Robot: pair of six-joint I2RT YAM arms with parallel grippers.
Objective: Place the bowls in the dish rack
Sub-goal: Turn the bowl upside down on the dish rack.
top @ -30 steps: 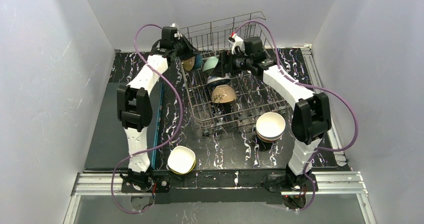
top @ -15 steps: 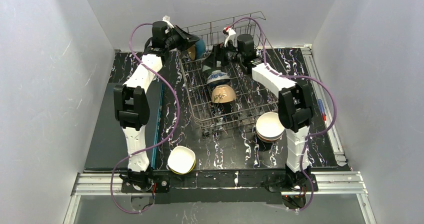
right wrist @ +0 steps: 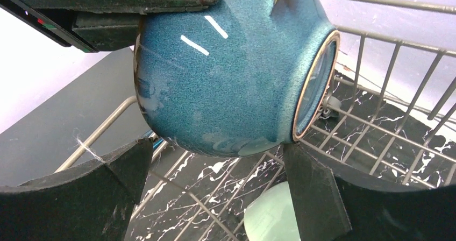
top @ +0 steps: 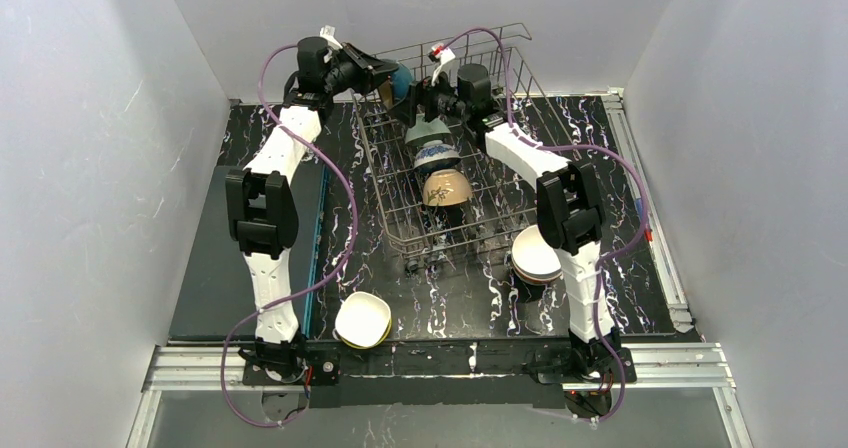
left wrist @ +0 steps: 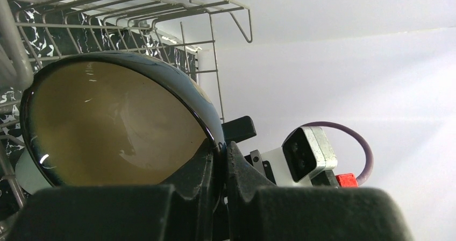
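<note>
Gripping teal bowl: left hand | right hand open, now nearer, perhaps straddling

I saw my left tool holding a blue bowl over the rack, right tool just beside.

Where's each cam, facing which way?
Top external: above, behind the bases, looking down on the dish rack; both arms show.
Left wrist: on that arm, facing the tan inside of the teal bowl; left hand pinches its rim.
Right wrist: on that arm, facing the bowl's outside; open right hand shows.
Shared: both wrists see that bowl.
</note>
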